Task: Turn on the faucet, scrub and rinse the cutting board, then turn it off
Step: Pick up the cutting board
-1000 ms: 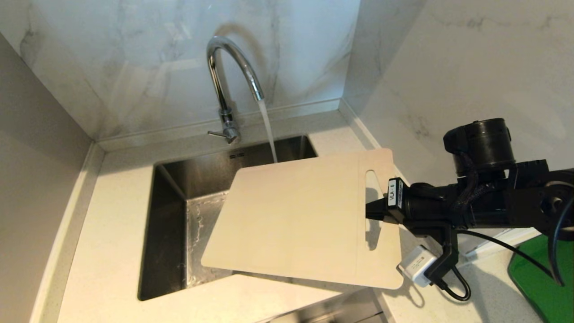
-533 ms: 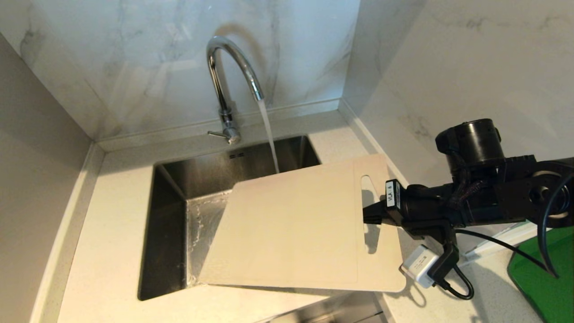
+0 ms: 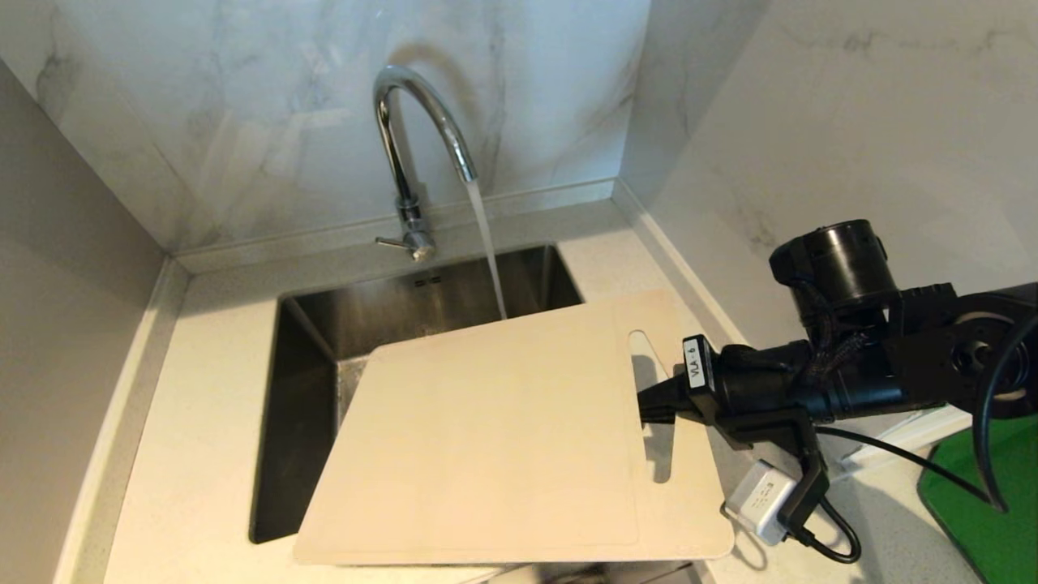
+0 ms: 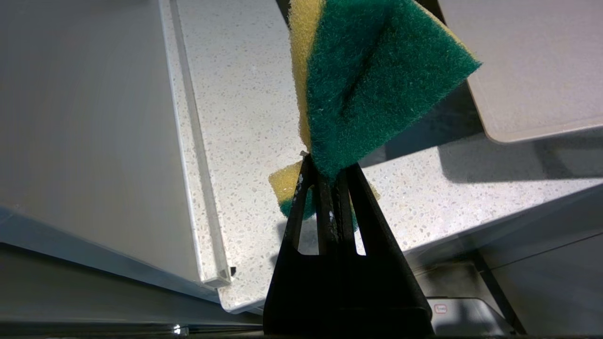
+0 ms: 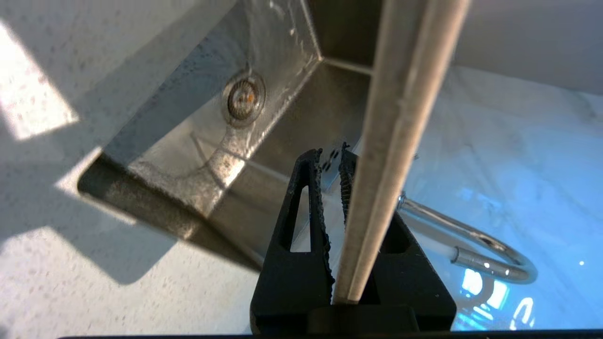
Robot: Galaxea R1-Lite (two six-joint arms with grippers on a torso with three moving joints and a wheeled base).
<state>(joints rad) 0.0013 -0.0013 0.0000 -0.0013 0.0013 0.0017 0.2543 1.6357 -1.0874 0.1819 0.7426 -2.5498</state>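
Note:
The chrome faucet (image 3: 405,146) stands behind the sink and water (image 3: 486,243) runs from its spout down to the far edge of the cutting board (image 3: 503,438). The cream board hangs nearly flat over the sink. My right gripper (image 3: 653,401) is shut on its short edge beside the slot handle. In the right wrist view the board's thin edge (image 5: 400,117) sits clamped in my right gripper (image 5: 332,155), with the faucet (image 5: 471,235) beyond. My left gripper (image 4: 325,165), outside the head view, is shut on a yellow-and-green sponge (image 4: 367,80) above the counter.
The steel sink (image 3: 300,389) is sunk into a speckled counter (image 3: 195,422), with marble walls behind and to the right. A dark green board (image 3: 989,503) lies at the right edge. A white camera (image 3: 758,491) hangs under my right arm.
My right arm has swung the cutting board toward the front and left. It now lies flatter and covers more of the sink. The water keeps running.

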